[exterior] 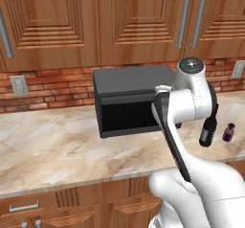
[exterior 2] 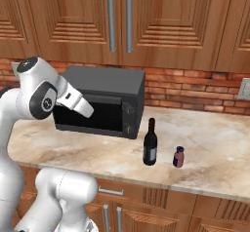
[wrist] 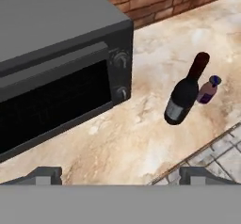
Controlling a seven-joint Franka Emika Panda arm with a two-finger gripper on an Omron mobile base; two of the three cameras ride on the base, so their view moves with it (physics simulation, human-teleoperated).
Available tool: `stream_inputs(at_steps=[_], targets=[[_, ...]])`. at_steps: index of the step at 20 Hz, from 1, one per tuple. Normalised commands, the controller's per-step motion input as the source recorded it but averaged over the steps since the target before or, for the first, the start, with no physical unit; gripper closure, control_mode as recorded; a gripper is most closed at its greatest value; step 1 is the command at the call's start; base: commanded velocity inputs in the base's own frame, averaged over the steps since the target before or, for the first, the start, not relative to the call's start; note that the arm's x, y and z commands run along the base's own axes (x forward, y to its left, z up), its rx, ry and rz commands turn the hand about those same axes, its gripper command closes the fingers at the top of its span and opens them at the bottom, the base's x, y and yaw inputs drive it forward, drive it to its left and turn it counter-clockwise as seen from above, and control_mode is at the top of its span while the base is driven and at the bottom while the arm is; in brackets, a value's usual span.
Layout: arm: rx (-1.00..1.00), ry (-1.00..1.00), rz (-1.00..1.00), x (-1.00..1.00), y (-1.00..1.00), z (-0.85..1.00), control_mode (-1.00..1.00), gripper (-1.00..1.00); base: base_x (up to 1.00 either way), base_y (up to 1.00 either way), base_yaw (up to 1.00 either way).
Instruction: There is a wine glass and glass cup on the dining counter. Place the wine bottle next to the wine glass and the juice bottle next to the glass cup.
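The wine bottle, dark with a red cap and pale label, stands upright on the wall counter to the right of the microwave. It also appears in the hand view as the wine bottle, and the wine bottle is almost fully visible just right of the arm in the left base view. Just to its right stands the small purple juice bottle. My gripper is open and empty, held above the counter's front edge, well short of both bottles. The wine glass, glass cup and dining counter are out of view.
A black microwave stands on the marbled wall counter against the brick wall, left of the bottles. Wooden cabinets hang above. Grey floor tiles lie past the counter's front edge.
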Motion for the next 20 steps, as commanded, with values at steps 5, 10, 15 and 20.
stream_inputs(at_steps=[5,10,15,20], targets=[[-0.14,-0.24,-0.35,-0.32,-0.02,-0.08,-1.0,-1.0,0.0,0.0,0.0],[-0.26,-0.38,-0.3,-0.32,-0.05,-0.14,-1.0,-1.0,0.0,0.0,0.0],[-0.16,-0.28,-0.05,-0.3,-0.15,-0.15,-1.0,-1.0,0.0,0.0,0.0],[-0.01,-0.14,0.0,-0.19,-0.28,-0.11,-1.0,-1.0,0.0,0.0,0.0]])
